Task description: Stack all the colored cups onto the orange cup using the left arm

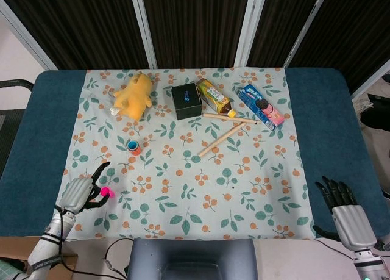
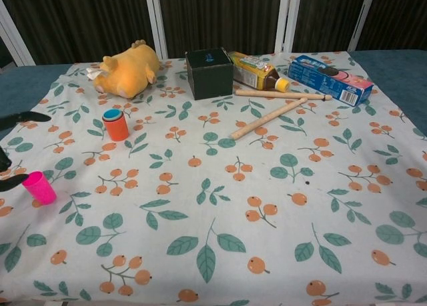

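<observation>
The orange cup (image 1: 134, 149) (image 2: 117, 128) stands upright on the floral cloth, left of centre, with a blue cup (image 2: 112, 114) nested in its top. A pink cup (image 1: 106, 192) (image 2: 39, 187) stands upright near the front left of the cloth. My left hand (image 1: 80, 193) is just left of the pink cup, fingers spread toward it and holding nothing. In the chest view only its dark fingertips (image 2: 15, 181) show at the left edge, close beside the pink cup. My right hand (image 1: 342, 208) hangs off the table's front right corner, fingers extended and empty.
At the back lie a yellow plush toy (image 1: 135, 95), a black box (image 1: 186, 100), a tea bottle (image 1: 214, 97), a blue cookie box (image 1: 261, 107) and two wooden sticks (image 1: 223, 138). The cloth's edge (image 1: 61, 201) runs beside my left hand.
</observation>
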